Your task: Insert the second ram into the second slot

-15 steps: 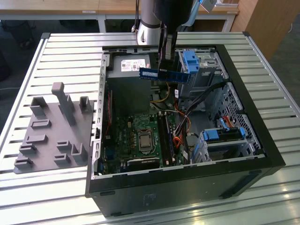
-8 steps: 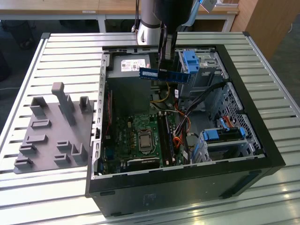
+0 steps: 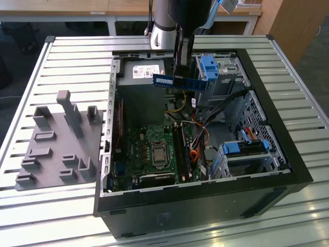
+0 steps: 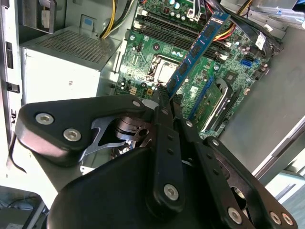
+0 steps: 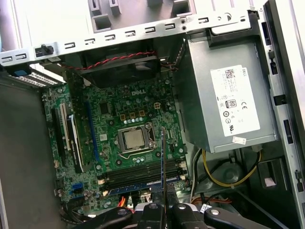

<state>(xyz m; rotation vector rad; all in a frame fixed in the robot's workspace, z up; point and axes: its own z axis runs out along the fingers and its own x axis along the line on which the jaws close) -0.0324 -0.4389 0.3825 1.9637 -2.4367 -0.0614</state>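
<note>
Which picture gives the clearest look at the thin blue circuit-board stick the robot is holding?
The exterior view: the thin blue circuit-board stick faces the camera broadside, its white label visible, above the open black computer case. The second wrist view shows it slanted and foreshortened; the first wrist view catches it edge-on.

I see a slatted metal table (image 3: 77,56) with pale glare (image 3: 221,232) along its near edge. Beyond the table stand wood-topped desks (image 3: 61,6) on white frames, dark floor (image 3: 67,28) beneath; a wooden panel (image 3: 295,25) rises off its far corner.
</note>
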